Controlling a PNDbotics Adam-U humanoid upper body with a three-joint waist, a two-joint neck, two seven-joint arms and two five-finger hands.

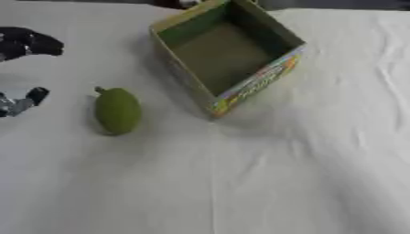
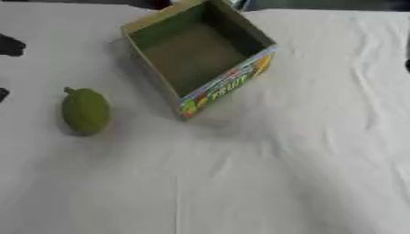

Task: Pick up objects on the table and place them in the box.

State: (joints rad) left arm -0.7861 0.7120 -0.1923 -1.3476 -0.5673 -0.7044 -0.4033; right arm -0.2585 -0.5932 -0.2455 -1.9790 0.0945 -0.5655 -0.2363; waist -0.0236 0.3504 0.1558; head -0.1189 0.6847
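A green oval fruit (image 1: 118, 111) with a short stem lies on the white cloth, left of the middle. To its upper right stands an open cardboard box (image 1: 264, 77), with green inner walls, colourful print on its near side, and nothing in it. My left hand (image 1: 25, 43) comes in at the left edge, black, with its fingers up high and the thumb (image 1: 24, 101) lower down, spread apart and holding nothing. It is a short way left of the fruit and does not touch it. No right hand shows that I can make out.
The white tablecloth (image 1: 304, 173) covers the whole table, with creases on the right. A dark sliver (image 2: 407, 65) shows at the right edge; I cannot make out what it is. Dark shapes lie beyond the far table edge.
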